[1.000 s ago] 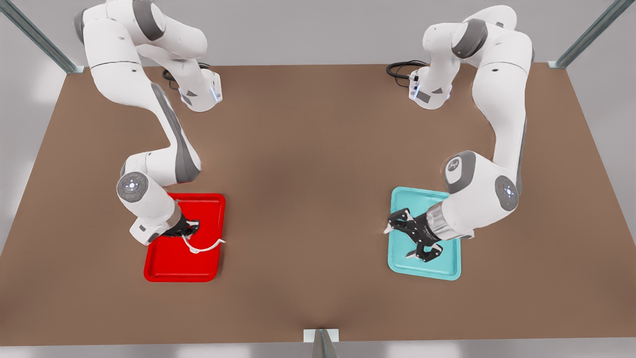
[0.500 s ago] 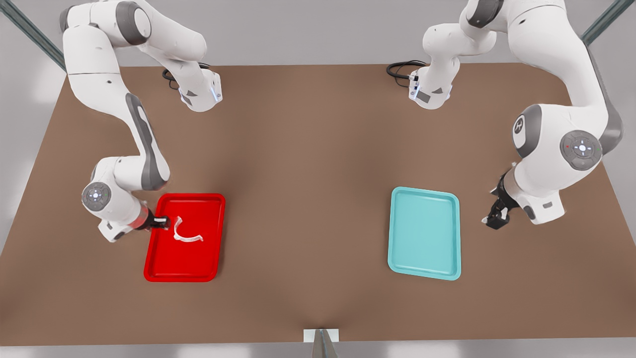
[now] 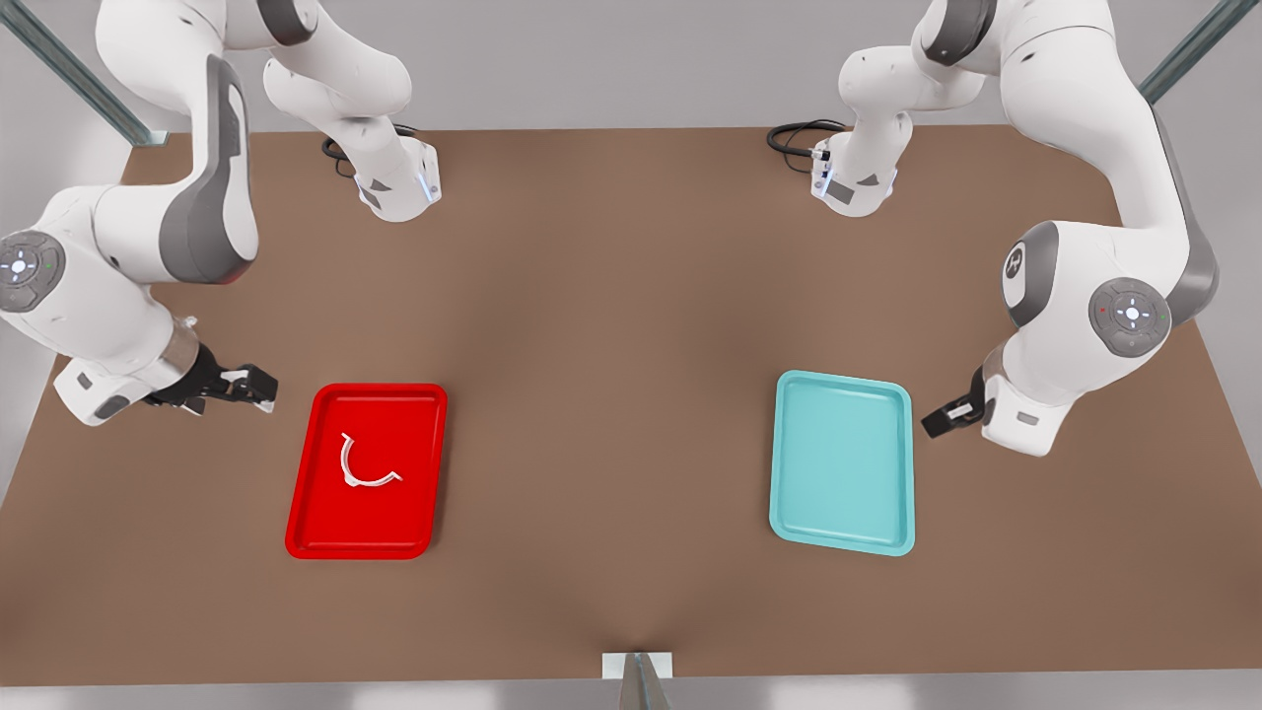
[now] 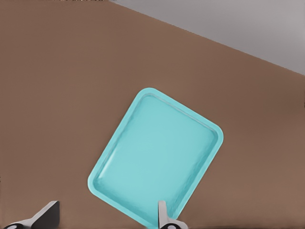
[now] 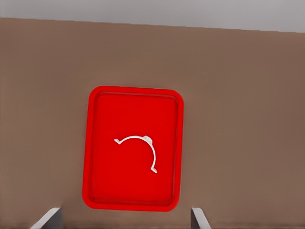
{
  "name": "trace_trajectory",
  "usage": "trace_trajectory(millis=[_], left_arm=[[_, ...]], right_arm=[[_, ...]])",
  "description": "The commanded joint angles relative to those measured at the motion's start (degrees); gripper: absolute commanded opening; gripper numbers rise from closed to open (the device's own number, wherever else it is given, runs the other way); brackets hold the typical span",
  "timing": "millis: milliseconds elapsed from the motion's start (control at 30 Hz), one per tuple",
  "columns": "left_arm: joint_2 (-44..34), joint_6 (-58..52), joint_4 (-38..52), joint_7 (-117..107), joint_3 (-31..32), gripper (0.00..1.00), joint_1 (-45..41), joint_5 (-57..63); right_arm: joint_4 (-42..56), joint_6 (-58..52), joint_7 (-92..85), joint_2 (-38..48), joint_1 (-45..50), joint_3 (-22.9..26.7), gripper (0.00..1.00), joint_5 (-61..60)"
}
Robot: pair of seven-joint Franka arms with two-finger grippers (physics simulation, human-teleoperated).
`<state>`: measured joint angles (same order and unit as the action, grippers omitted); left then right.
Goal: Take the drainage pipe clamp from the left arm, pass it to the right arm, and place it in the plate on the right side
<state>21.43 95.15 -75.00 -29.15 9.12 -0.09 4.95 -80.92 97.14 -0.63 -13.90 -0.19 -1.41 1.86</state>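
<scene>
- My right gripper [image 3: 258, 387] hangs off the plate's edge on the front view's left, above bare table [image 3: 611, 394], fingers apart and holding nothing
- From my right wrist I see my two fingertips [image 5: 50, 217] spread wide, with the plate [image 5: 95, 191] between and beyond them
- The drainage pipe clamp [image 3: 357, 466] lies loose inside the plate [image 3: 315, 532], in its middle, clear of the rim on all sides and well apart from my right gripper
- In the right wrist view the drainage pipe clamp [image 5: 143, 148] is a thin white arc flat on the red floor, a small bent tab at each end
- My left gripper [image 3: 939, 419] sits just beside the teal tray [image 3: 838, 532], at the tray's edge on the front view's right, over the table
- From my left wrist my fingertips [image 4: 45, 214] stand wide apart with nothing between them, and the teal tray [image 4: 109, 157] lies beyond them
- The two trays lie well apart on the brown table
</scene>
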Motion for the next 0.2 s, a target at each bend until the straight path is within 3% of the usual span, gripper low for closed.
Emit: trace_trajectory(millis=[0, 167], left_arm=[[-0.07, -0.14, 0.03, 29.15, 0.02, 1.00, 0.00, 0.06], [0.28, -0.05, 0.03, 29.15, 0.02, 1.00, -0.09, -0.02]], right_arm=[[0.06, -1.60, -3.94, -0.07, 0.36, -0.08, 1.00, -0.28], [0.06, -1.60, -3.77, 0.01, 0.45, -0.26, 1.00, -0.19]])
